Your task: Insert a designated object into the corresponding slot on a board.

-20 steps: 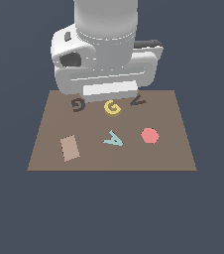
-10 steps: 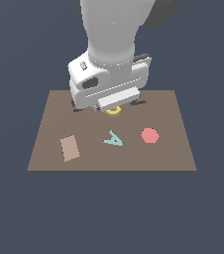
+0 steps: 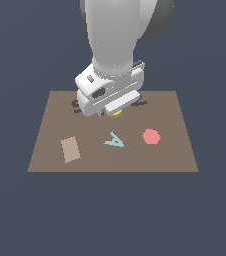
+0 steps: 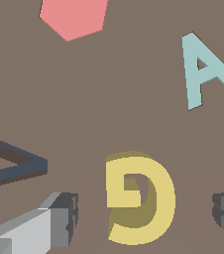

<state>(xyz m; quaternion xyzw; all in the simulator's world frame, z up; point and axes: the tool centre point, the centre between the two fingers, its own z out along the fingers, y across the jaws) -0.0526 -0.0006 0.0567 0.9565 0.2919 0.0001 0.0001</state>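
The yellow G block [image 4: 141, 198] lies flat on the brown board [image 4: 84, 99]. In the exterior view only a sliver of the G block [image 3: 116, 114] shows under the white hand. My gripper [image 4: 144, 213] is open and low over the board, one dark fingertip [image 4: 67, 214] on each side of the G, neither touching it. The gripper [image 3: 111, 111] sits over the board's [image 3: 170, 155] far middle. The G-shaped slot [image 3: 76, 106] peeks out at the hand's edge on the exterior view's left, mostly hidden.
A teal letter A [image 3: 114, 141] and a pink-red hexagon [image 3: 151, 136] lie on the board nearer the camera. A light brown rectangle [image 3: 70, 149] sits toward the exterior view's left. A dark V-shaped recess [image 4: 15, 166] lies beside the G block.
The arm has come down and forward over the yellow G. The hand now covers the block and most of the G slot, which were both plainly visible a second ago.
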